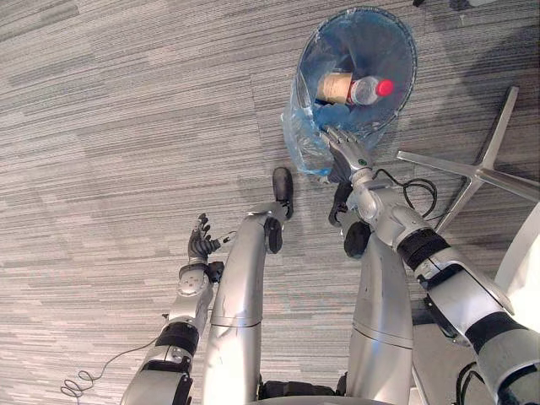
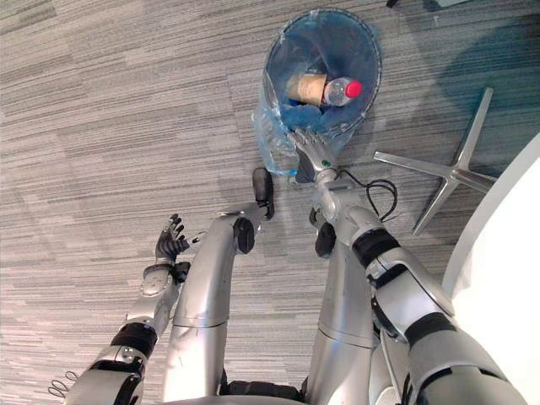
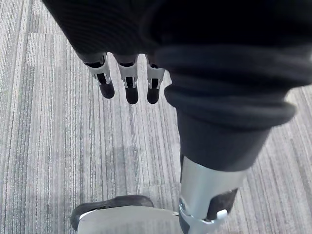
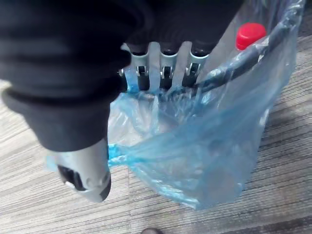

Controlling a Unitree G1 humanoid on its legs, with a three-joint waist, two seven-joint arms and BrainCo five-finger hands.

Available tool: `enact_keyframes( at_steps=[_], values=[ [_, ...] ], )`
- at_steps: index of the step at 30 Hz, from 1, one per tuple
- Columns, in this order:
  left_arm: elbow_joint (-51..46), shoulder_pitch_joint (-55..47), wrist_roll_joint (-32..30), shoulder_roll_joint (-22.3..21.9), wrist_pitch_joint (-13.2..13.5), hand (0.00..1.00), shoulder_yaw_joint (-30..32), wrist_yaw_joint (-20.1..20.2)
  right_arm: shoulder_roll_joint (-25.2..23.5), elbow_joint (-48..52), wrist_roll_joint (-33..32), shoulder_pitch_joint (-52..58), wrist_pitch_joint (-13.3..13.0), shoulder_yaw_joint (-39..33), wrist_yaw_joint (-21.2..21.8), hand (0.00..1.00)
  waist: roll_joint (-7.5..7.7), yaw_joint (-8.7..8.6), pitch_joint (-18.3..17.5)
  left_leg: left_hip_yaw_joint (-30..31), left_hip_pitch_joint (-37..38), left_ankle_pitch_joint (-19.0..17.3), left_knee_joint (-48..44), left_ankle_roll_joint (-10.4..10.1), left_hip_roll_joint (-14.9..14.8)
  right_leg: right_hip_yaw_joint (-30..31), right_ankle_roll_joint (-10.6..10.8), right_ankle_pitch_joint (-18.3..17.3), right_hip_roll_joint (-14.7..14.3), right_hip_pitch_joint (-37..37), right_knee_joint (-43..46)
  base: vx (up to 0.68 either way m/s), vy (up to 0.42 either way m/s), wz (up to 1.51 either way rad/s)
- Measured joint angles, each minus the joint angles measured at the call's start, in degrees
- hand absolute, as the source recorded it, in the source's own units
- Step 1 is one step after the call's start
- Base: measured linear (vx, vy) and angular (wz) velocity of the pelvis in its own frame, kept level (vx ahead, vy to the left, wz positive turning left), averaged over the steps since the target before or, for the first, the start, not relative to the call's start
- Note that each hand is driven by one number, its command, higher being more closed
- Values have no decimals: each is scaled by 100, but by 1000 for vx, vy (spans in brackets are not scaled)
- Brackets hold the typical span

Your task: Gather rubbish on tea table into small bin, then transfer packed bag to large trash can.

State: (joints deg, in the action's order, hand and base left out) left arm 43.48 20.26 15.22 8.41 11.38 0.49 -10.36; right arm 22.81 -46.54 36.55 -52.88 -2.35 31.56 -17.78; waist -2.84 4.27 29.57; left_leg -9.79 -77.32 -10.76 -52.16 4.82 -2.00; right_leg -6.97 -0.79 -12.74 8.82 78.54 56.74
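Note:
A small round bin (image 1: 407, 52) lined with a blue plastic bag (image 1: 304, 139) stands on the carpet ahead of me. Inside it lie a clear bottle (image 1: 367, 90) with a red cap (image 4: 251, 35) and a tan paper cup (image 1: 335, 84). My right hand (image 1: 348, 150) rests at the bin's near rim, against the bunched bag (image 4: 195, 161). Its fingers are still open there. At the lower left my left hand (image 1: 200, 245) hangs open over bare carpet with its fingers (image 3: 131, 80) straight, far from the bin.
A silver star-shaped chair base (image 1: 481, 169) lies on the floor just right of the bin. A white rounded surface (image 2: 498, 278) fills the lower right. Grey striped carpet stretches to the left and beyond the bin.

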Motion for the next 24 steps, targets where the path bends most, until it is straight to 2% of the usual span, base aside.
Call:
enact_keyframes(
  at_steps=[14,24],
  values=[
    [36,119,14,-26,-50,0,195,-22,-185,135,-515,97,32,-255,13,100,0,-14,0,29,-24,4,-119,-12,-126,-24,-39,-21,-119,13,54,-49,20,-3],
    [40,111,-10,-28,-241,0,416,-20,-369,1560,-1218,768,36,-731,-91,100,6,-31,-3,36,111,6,-297,-10,-293,-23,-69,0,-270,-147,98,-46,16,-7]
  ],
)
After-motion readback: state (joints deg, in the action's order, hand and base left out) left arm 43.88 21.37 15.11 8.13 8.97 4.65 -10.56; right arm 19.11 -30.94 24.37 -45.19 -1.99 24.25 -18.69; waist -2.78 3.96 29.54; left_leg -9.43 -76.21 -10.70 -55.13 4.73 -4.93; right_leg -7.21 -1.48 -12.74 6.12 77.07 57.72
